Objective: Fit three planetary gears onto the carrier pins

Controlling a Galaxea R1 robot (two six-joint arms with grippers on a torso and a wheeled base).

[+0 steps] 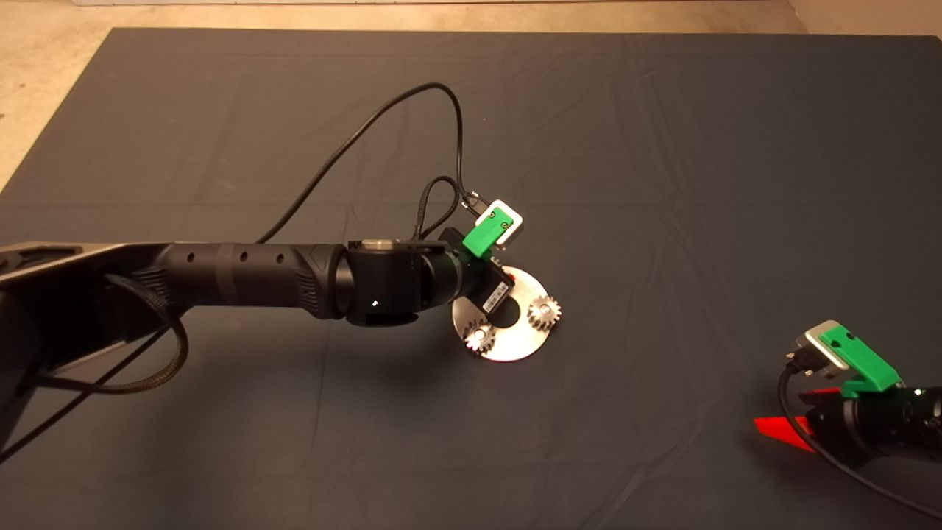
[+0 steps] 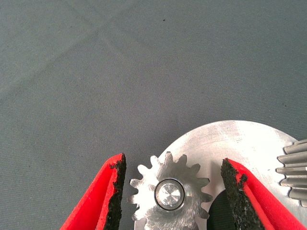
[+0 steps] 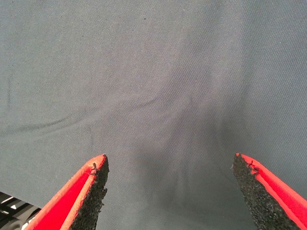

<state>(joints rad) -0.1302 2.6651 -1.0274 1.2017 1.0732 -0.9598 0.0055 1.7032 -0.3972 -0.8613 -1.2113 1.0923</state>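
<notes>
**Left gripper part open around a seated gear; third gear screened in the head view**

Seen from above: left arm reaching in over the dark mat (image 1: 662, 147), its wrist covering the far-left part of the shiny disc (image 1: 526, 340). Two planetary gears visible on that disc there: one (image 1: 544, 312) on the right side beside the central hole, one (image 1: 478, 338) at the lower left, almost wholly in view beside the wrist. Far rim of the disc, and anything on it, hidden behind the green gripper mount and camera. Most of the central hole showing.

From the left wrist: left gripper (image 2: 170, 194) part open, holding nothing. Between its fingers, a gear (image 2: 170, 196) lying flat on the disc (image 2: 230, 143), a carrier pin (image 2: 170, 195) showing bright through its centre hole. Black pad (image 2: 116, 191) on one side just clear of the teeth; pad on the other side (image 2: 234, 191) further off, over the dark central hole. Lower part of this gear cut off by the picture edge. Another gear (image 2: 293, 170) cropped at the edge, only its teeth in sight. Pins under the other gears impossible to make out.

Right gripper (image 1: 791, 427) parked at the lower right edge over bare mat, well apart from the disc. In its own view, fingers (image 3: 88, 191) wide apart, empty, only wrinkled mat (image 3: 153, 86) between them.
</notes>
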